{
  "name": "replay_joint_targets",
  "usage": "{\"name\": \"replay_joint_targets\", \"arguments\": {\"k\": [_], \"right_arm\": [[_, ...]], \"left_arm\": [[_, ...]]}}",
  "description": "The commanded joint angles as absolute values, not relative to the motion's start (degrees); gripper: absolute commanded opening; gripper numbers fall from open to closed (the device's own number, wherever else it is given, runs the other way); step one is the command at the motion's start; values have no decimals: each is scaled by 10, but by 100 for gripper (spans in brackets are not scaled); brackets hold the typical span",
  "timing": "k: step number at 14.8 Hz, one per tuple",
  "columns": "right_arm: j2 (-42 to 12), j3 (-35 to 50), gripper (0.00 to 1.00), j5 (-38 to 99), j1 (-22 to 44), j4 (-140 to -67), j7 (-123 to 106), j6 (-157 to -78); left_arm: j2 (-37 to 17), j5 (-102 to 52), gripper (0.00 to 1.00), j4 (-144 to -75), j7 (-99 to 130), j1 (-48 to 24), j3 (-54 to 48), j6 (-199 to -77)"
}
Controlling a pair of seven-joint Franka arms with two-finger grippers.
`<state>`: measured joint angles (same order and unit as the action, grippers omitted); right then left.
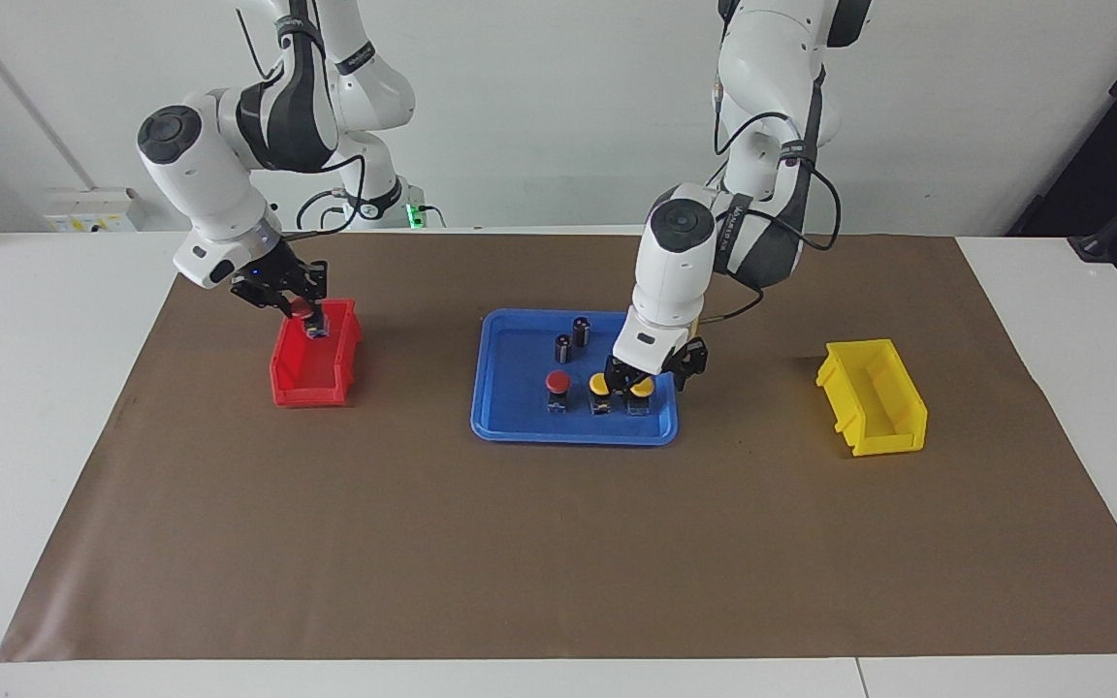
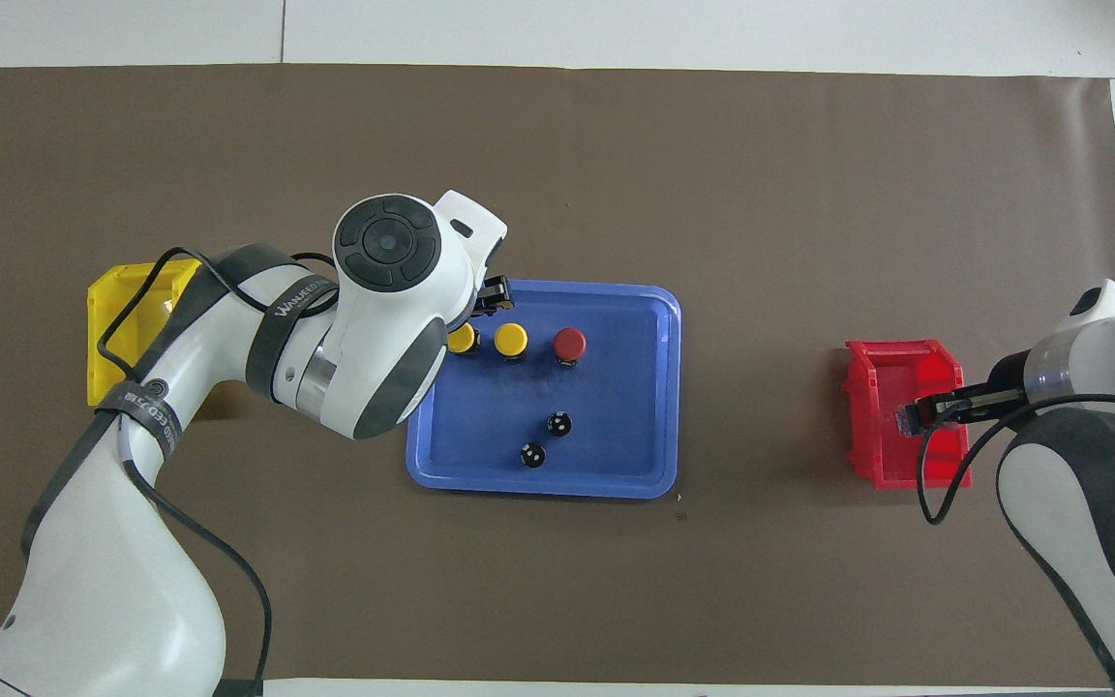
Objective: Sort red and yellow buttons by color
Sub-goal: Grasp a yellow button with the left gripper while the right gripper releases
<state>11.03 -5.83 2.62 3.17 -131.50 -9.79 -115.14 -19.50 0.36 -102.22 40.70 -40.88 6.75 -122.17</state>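
Table (image 1: 35,407): white, with a big brown mat (image 1: 520,543) spread over it.
Blue tray (image 1: 510,407): flat on the middle of the mat.
Red button in the tray (image 1: 557,382): stands upright near the tray edge farthest from the robots, at the right arm's end of a row of three.
Middle yellow button (image 1: 599,385): upright, just beside the red one, with a small gap.
Other yellow button (image 1: 642,387): the end of the row toward the left arm, with the left gripper still above it.
Two dark cylinders (image 1: 571,340): small, with no caps, standing in the tray nearer to the robots than the row.
Left gripper (image 1: 638,380): over the tray, with its fingers wide open above that yellow button. They do not squeeze it.
Right gripper (image 1: 303,308): up over the red bin, fingers closed on a red button (image 1: 301,307) with a dark base.
Red bin (image 1: 311,373): on the mat toward the right arm's end of the table.
Yellow bin (image 1: 883,407): on the mat toward the left arm's end, well apart from the tray.
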Motion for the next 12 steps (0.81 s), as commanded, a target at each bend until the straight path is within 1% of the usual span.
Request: {"name": "replay_joint_targets", "arguments": {"k": [1, 4, 6, 10, 12], "right_arm": [[113, -57, 22, 24, 26, -1354, -101, -1195], [96, -57, 22, 15, 22, -1377, -99, -1235], [95, -57, 22, 8, 22, -1386, -93, -1243], [103, -57, 22, -10, 21, -1411, -71, -1258], [97, -57, 22, -24, 6, -1415, -71, -1269]], "left_arm": [[-196, -4, 88, -1036, 415, -420, 74, -1233], [-192, -6, 78, -1041, 412, -419, 74, -1229], [-192, -18, 75, -1042, 412, -419, 74, -1223], [-192, -24, 73, -1039, 411, -419, 74, -1197], [-189, -33, 72, -1037, 411, -419, 74, -1193]]}}
